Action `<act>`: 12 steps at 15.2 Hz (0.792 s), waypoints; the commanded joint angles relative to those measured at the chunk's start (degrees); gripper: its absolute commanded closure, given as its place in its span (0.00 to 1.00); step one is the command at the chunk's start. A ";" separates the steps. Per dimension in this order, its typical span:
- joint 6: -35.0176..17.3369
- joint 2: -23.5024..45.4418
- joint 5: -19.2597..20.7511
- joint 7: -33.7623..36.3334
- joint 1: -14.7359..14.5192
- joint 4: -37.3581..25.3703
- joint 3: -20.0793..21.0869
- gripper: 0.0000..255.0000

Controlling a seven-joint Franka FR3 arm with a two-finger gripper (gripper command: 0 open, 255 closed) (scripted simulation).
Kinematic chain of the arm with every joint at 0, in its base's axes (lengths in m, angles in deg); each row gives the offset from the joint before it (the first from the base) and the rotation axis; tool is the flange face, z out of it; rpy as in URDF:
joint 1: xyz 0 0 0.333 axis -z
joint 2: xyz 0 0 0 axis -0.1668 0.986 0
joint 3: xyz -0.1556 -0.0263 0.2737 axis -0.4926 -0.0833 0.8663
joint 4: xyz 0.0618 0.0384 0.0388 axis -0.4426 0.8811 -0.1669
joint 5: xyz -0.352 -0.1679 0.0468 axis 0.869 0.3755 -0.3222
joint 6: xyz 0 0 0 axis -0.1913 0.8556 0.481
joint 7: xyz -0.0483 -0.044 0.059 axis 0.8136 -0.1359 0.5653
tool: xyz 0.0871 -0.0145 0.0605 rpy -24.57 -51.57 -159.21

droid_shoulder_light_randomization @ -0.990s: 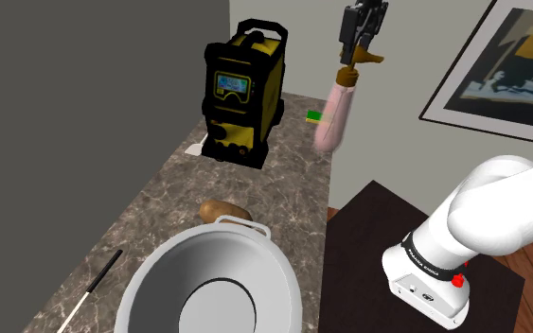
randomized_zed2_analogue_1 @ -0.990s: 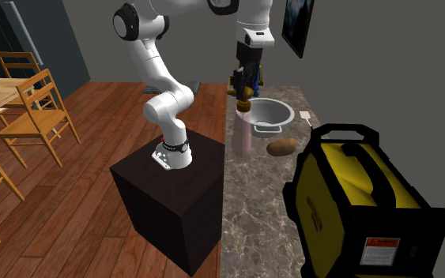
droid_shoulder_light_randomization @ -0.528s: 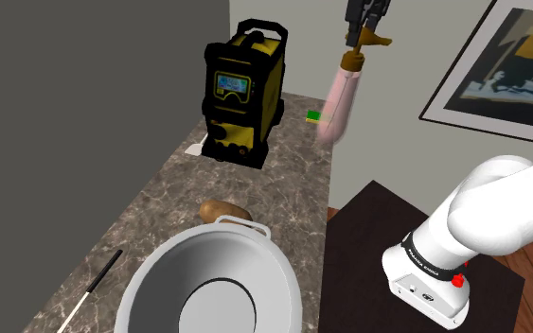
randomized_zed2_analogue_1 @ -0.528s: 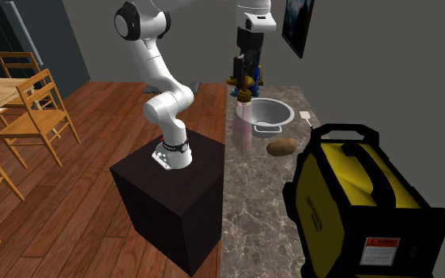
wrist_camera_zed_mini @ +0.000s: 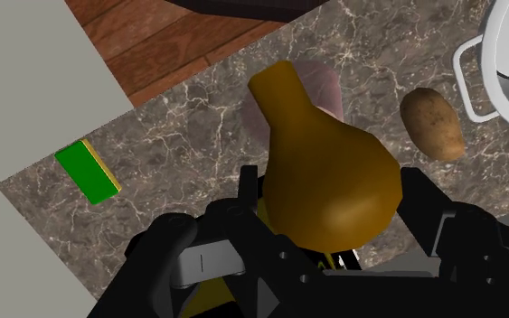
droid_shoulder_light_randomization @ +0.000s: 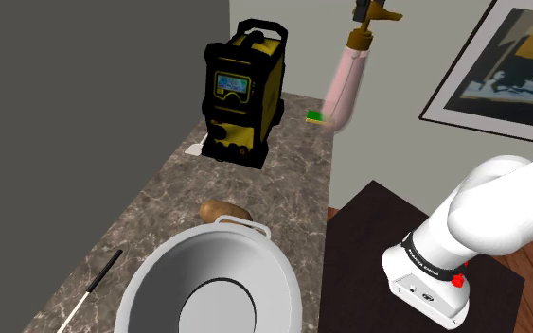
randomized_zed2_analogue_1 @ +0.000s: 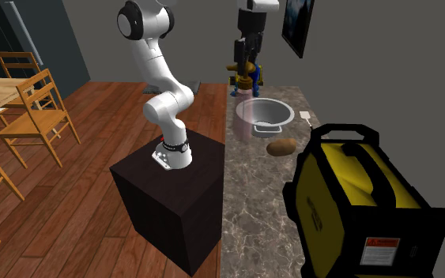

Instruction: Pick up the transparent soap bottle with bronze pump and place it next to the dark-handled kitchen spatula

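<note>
Clasping soap bottle [droid_shoulder_light_randomization: 343, 85], gripper [wrist_camera_zed_mini: 334, 194] — spatula [droid_shoulder_light_randomization: 92, 282], shoulder view

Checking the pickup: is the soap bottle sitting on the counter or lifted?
Lifted. The soap bottle hangs well above the counter, with the pincer clasping its bronze pump.

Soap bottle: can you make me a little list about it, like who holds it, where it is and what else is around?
Thing: soap bottle, pinkish see-through body, bronze pump
Held by: hand, shut on the pump
Where: up in the air over the marbled counter, touching nothing below
Tilt: hangs slanted in the shoulder view
Spatula: lies on the counter beside the pot, far from the bottle
Also on the counter: potato, green sponge, yellow and black machine
</note>
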 commanded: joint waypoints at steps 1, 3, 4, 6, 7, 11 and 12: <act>1.51 0.88 0.05 -0.08 0.04 -2.39 -0.07 1.00; 3.13 1.83 0.07 -0.05 0.05 -4.96 -0.06 1.00; 3.95 2.33 0.08 -0.04 0.05 -6.28 -0.05 1.00; 5.62 3.38 0.10 -0.01 0.06 -9.01 -0.04 1.00; 6.47 3.94 0.11 0.01 0.06 -10.41 -0.03 1.00; 10.01 6.37 0.16 0.08 0.08 -16.38 0.00 1.00; 10.93 7.04 0.17 0.10 0.08 -17.97 0.02 1.00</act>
